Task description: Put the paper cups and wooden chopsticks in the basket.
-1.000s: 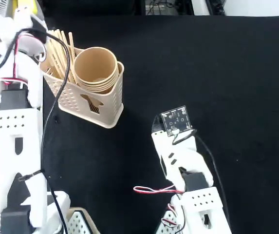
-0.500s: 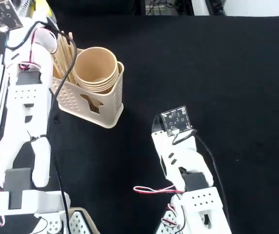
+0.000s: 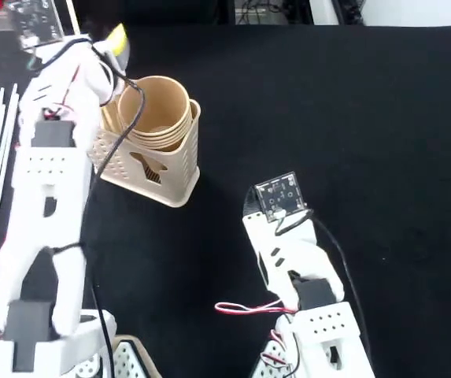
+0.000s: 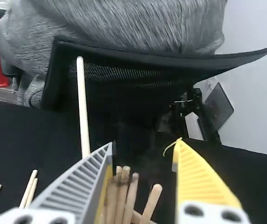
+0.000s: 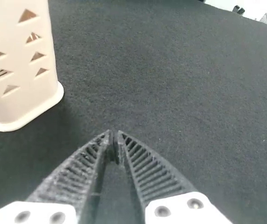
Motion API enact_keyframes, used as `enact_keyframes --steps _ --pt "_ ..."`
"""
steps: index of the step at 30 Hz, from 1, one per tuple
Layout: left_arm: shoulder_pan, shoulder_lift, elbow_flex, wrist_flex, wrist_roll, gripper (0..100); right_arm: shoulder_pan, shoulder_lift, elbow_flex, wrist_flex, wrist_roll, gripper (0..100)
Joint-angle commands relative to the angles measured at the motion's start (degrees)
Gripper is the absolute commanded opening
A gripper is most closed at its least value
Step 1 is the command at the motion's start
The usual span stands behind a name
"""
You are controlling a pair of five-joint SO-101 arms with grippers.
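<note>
Left gripper (image 4: 143, 144): spread wide, with one grey finger and one yellow and nothing between the tips. It hangs over the basket's end toward the table's left edge, near the far left corner.
Right gripper (image 5: 113, 135): black fingers pressed together, holding nothing. It sits low over bare table near the middle, toward the near edge, with the basket apart from it toward the left edge.
Basket (image 3: 158, 169): cream with cut-out walls, upright on the table near the far left corner.
Cups (image 3: 156, 106): nested in one stack, mouths up, in the basket's end toward the table's middle.
Chopsticks (image 4: 124, 184): a bunch standing in the basket's other end, their tips showing below the gap of the left gripper. In the high view the left arm covers most of them.
Single stick (image 4: 81, 107): upright, rising past the grey finger's outer side. I cannot tell whether it touches the finger or what holds it.
Loose sticks (image 3: 1, 146): a few pale ones lying flat along the table's left edge, roughly parallel, apart from the basket.
Table (image 3: 351, 118): covered in black cloth.
</note>
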Motion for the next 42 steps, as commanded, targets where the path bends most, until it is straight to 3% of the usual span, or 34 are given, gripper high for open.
enact_keyframes --steps 1,10,31,37,42 --pt "-2.33 -6.59 -3.38 4.40 -0.35 22 -0.88 -0.31 -0.04 -0.62 0.53 1.6" --pt "-16.92 -9.32 -3.47 13.01 -0.62 22 -0.97 -0.31 -0.04 -0.53 0.53 1.6" --pt "-32.75 -9.23 -0.92 13.63 1.76 22 -0.79 -0.31 -0.04 -0.44 0.53 1.6" --pt "-36.70 0.18 -2.95 14.86 -5.10 22 -0.79 -0.22 -0.04 -0.44 0.53 1.6" --pt "-36.70 20.92 -22.90 31.30 -16.44 22 -0.79 -0.22 -0.04 -0.44 0.53 1.6"
